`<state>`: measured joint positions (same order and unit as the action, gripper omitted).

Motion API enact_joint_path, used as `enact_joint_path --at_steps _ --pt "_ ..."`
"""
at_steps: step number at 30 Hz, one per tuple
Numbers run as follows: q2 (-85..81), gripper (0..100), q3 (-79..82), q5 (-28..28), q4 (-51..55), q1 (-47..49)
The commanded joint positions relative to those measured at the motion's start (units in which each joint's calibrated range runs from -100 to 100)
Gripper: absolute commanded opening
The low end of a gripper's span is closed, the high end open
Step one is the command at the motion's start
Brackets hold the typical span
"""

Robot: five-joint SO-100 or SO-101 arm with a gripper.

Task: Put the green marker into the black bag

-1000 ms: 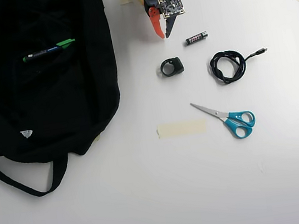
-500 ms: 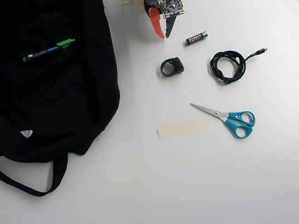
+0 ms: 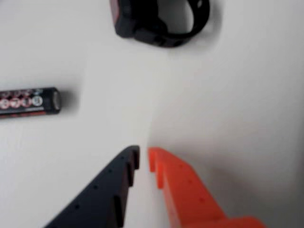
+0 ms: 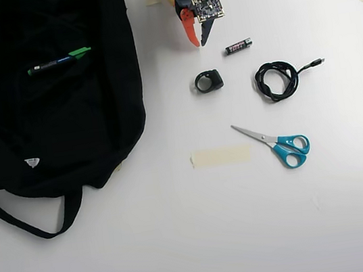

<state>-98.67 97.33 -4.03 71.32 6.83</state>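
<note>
Lying on the black bag (image 4: 50, 128), upper part, overhead view: the green marker (image 4: 59, 60), green cap toward the right, well apart from the arm. Bag fills the left side of the white table (image 4: 184, 245); one strap loops out past its lower edge.

Gripper (image 4: 198, 43) near the top edge, tips pointing down in the overhead view. Fingers nearly together, a thin sliver of table between the black one (image 3: 114, 190) and the orange one (image 3: 185, 190); nothing held.

Just beside the tips: battery (image 4: 238, 46) to the right, small black ring-shaped object (image 4: 208, 81) below (too blurred in the wrist view to name).

Further right: coiled cable (image 4: 277, 80), scissors (image 4: 278, 144). Tape strip (image 4: 221, 156) lower centre. Bottom quarter of table bare.
</note>
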Motion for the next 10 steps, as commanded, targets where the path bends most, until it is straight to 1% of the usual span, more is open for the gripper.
enact_joint_path --at_steps 1,10 --pt "-0.4 2 2.0 0.0 0.9 -0.2" --pt "-0.4 2 2.0 0.0 0.9 -0.2"
